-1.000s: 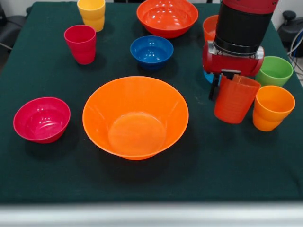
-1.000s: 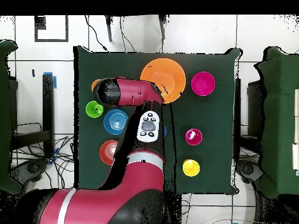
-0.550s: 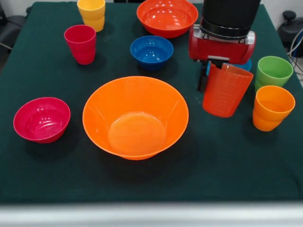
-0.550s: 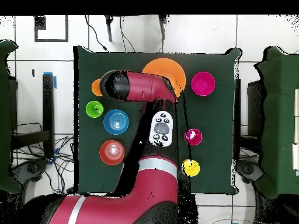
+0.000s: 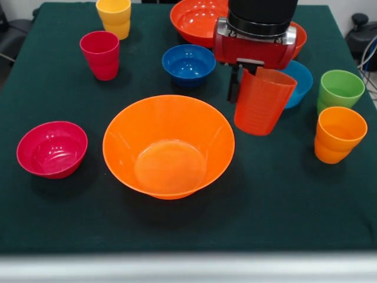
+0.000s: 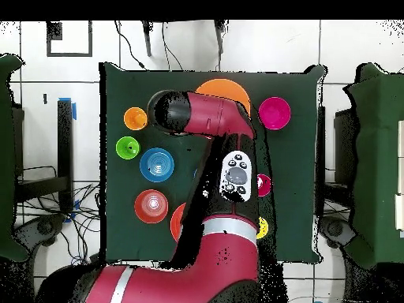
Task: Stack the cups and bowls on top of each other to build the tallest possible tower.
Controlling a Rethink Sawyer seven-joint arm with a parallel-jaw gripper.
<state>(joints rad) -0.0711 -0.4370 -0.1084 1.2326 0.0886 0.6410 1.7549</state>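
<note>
Since a second ago, the arm has carried the red-orange cup leftward in my front view, away from the orange cup and green cup it stood beside, toward the large orange bowl. I see the gripper clamped on the cup's rim, one dark finger showing outside the wall on the left. The cup hangs tilted, its base off the cloth, just beside the big bowl's right rim but not over it.

With the arm shifted, a light blue bowl now shows behind the held cup, and a sliver of an orange-red bowl peeks from behind the wrist. The large red-orange bowl sits at the far edge, partly covered by the wrist. A dark blue bowl lies just in front of it. The crimson cup and yellow cup stand upright at the far left, well apart from the rest. The magenta bowl rests near the left edge, beside the big orange bowl.

From overhead, the arm covers most of the large orange bowl, and the held cup is hidden beneath it. All pieces sit on the dark green tablecloth; nothing is stacked yet.
</note>
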